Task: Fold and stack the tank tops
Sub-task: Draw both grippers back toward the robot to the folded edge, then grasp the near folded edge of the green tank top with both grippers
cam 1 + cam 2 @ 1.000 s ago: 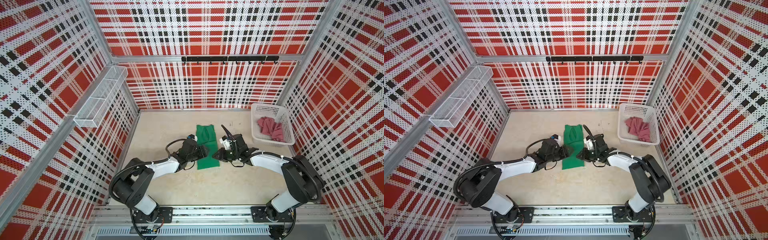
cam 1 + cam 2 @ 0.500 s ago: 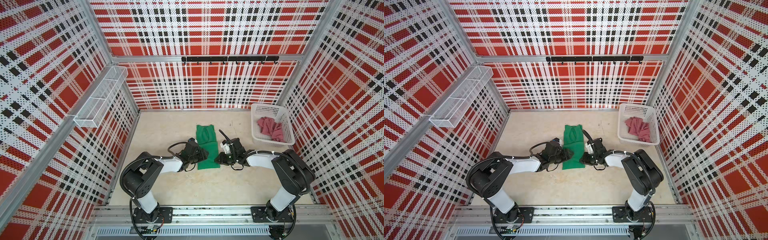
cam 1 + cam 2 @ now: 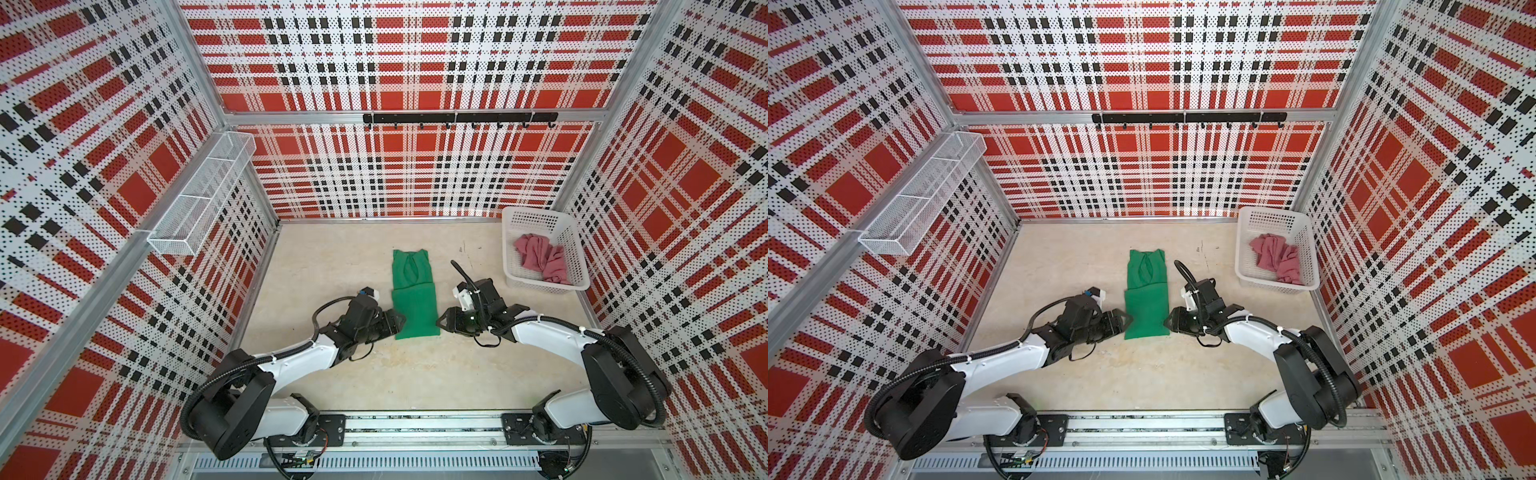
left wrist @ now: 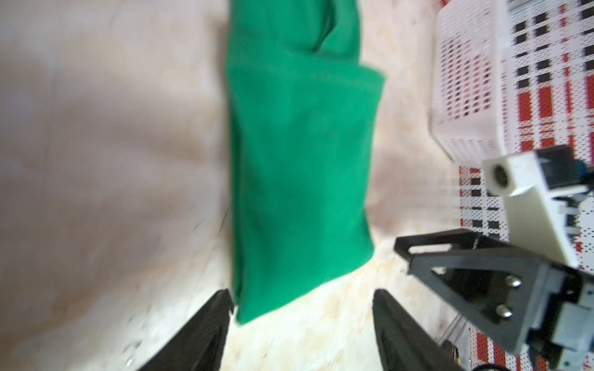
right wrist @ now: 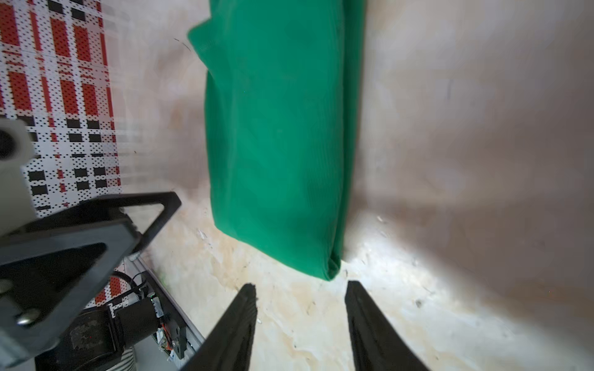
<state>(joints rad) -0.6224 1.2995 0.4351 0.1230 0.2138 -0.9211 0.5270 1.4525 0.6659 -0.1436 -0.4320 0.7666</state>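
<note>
The green tank top (image 3: 414, 307) is flanked by the left end effector (image 3: 400, 321) and right end effector (image 3: 440, 323), both open (empty), presumably for another fold.

Bright even light, wrist views blurred

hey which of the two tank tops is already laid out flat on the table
The green tank top, folded lengthwise into a narrow strip on the table. The pink tank top lies crumpled in the white basket.
</note>
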